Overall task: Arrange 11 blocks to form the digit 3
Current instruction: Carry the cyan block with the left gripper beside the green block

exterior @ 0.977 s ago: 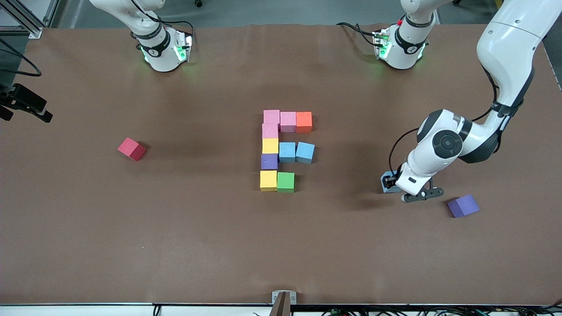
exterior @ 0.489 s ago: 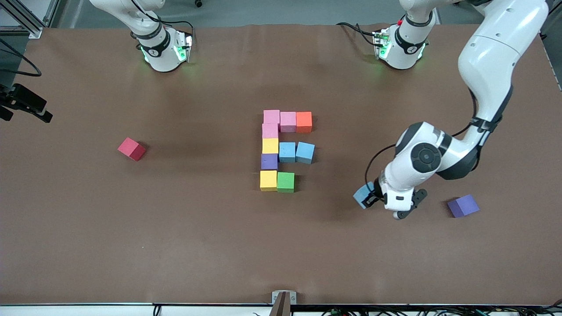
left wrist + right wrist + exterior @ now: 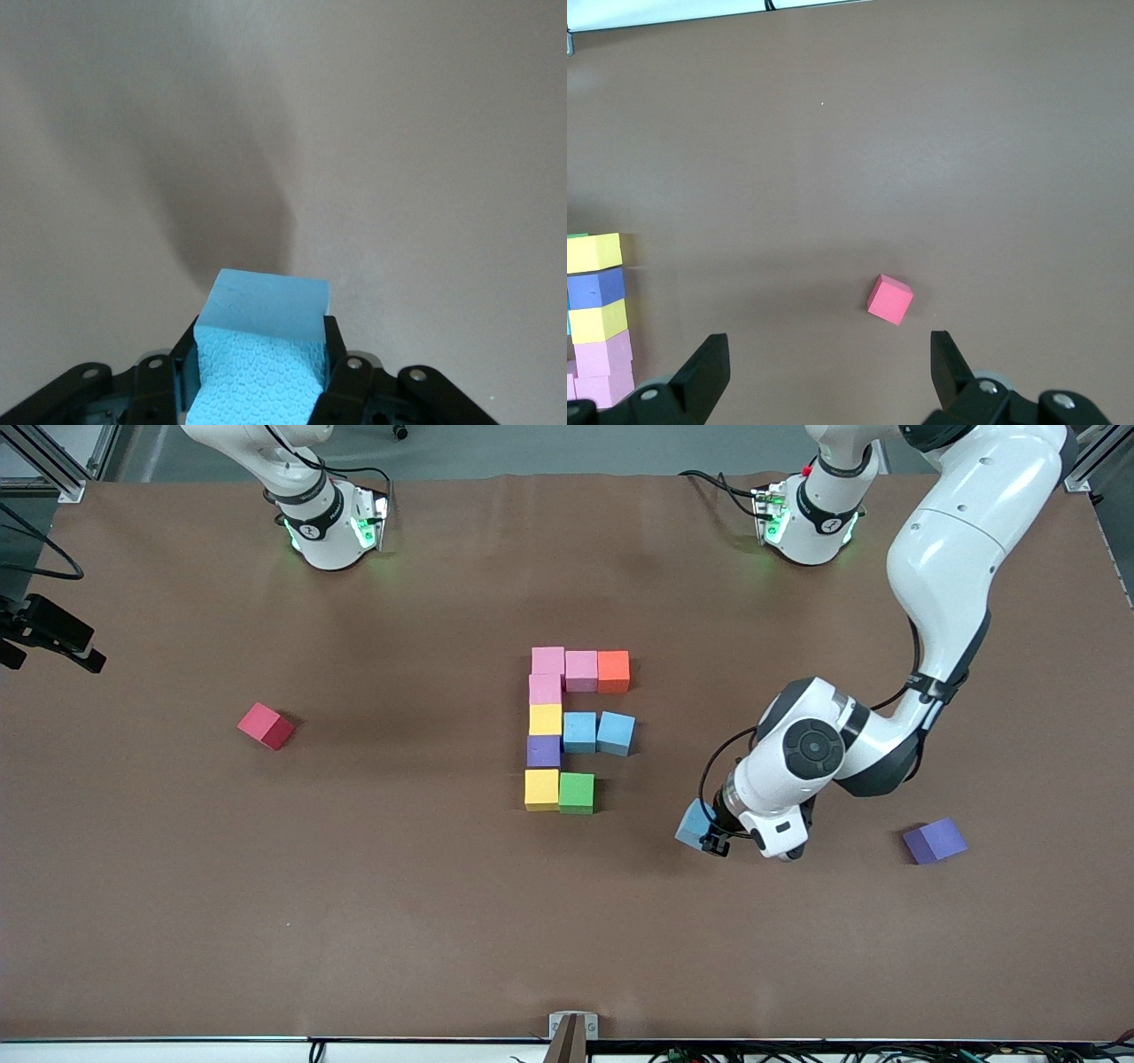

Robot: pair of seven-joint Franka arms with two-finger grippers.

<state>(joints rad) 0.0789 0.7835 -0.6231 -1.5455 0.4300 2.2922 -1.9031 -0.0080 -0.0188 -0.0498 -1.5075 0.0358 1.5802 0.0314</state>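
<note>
The blocks form a partial digit 3 [image 3: 567, 726] at the table's middle: a column of pink, pink, yellow, purple and yellow cubes, with a pink-orange arm, a two-blue arm and one green cube [image 3: 576, 793]. My left gripper [image 3: 706, 833] is shut on a light blue block [image 3: 694, 823] over bare table, toward the left arm's end from the green cube. In the left wrist view that block [image 3: 261, 341] fills the gap between the fingers [image 3: 334, 354]. My right gripper [image 3: 827, 372] is open with nothing in it, high over the table, and part of the column [image 3: 598, 310] shows in its view.
A red cube [image 3: 266, 725] lies alone toward the right arm's end of the table and appears in the right wrist view [image 3: 889, 298]. A loose purple cube [image 3: 935, 841] sits toward the left arm's end, beside the left arm's wrist.
The left gripper has carried the light blue block away from the loose purple cube and toward the figure. The right arm has not moved.
</note>
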